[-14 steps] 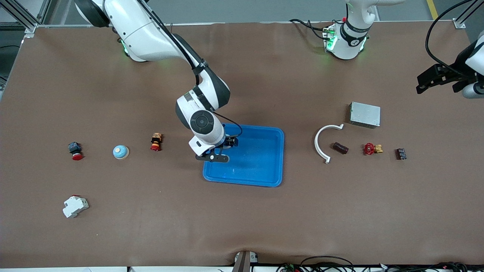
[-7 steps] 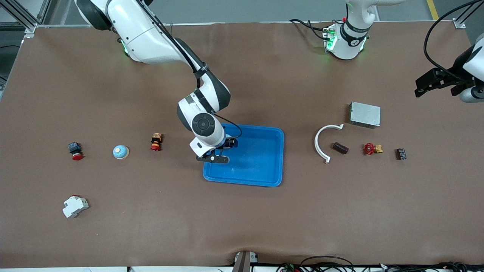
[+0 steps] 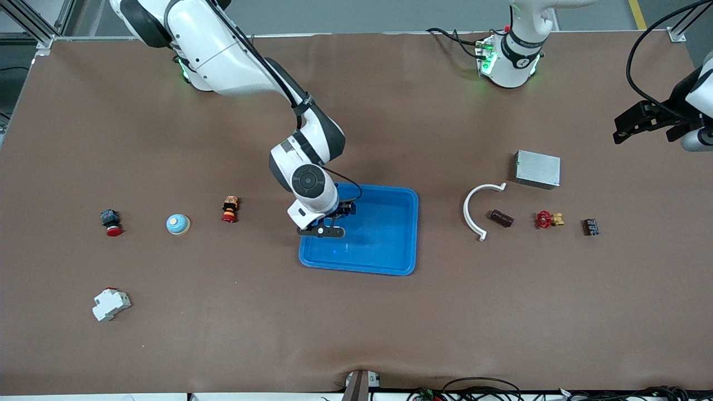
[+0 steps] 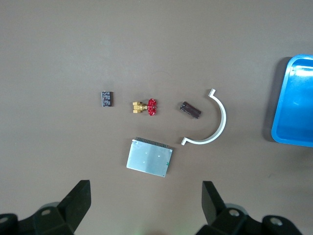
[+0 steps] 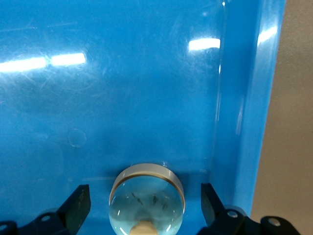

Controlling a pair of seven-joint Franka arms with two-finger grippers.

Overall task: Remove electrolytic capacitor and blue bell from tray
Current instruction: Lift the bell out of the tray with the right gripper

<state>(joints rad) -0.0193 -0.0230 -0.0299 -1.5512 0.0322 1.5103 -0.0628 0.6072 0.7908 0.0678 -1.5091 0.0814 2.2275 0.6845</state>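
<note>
Jaws of the right gripper (image 5: 142,208) stand released astride the blue bell (image 5: 145,199) in the tray (image 3: 390,262) corner; next they must close and lift. Left gripper (image 4: 144,205) waits, released. Electrolytic capacitor (image 3: 501,218) already lies on the tabletop.

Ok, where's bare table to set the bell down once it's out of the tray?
Bare: the gap between the tray and the white curved clip, and the wide strip nearer the front camera than the tray. Crowded: clip, capacitor, red valve and metal box toward the left arm's end.
</note>
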